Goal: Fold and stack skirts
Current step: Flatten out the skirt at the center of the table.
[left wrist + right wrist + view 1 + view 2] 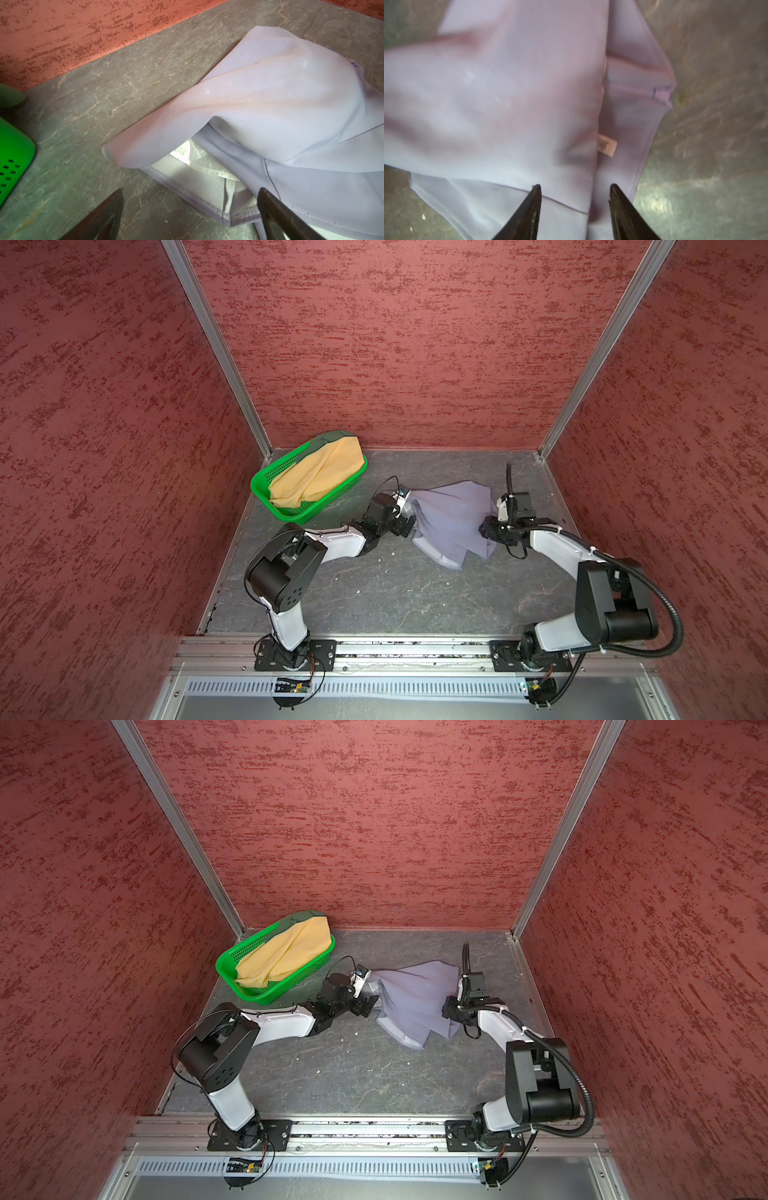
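- The green basket sits at the far left of the table. It holds the yellow skirt, and the dark green skirt shows under that at the far end. Both are loose and unfolded. The left arm works just beside the basket, so a wide swing of it could knock the basket or snag the yellow cloth hanging over the rim.
- The left gripper has its jaws wide apart and holds nothing. It is low at the left edge of the lavender skirt, right over the stitched hem. Several layers lie loose there and a pale lining shows inside. Closing here could pinch only one layer or the lining, and the rest would then trail and twist. Going too low could scrape the fingertips on the table.
- The lavender skirt lies on the table right of centre, between the two grippers. It is a humped, creased heap, not spread flat and not folded. Folding it as it lies would likely press in crooked creases and give a lumpy base for the stack.
- The right gripper is over the right side of the skirt, jaws apart, with nothing clamped. The wrist view is blurred, so I cannot tell whether the tips touch the cloth. If only one arm grips and pulls, the skirt may slide along the table instead of opening out.
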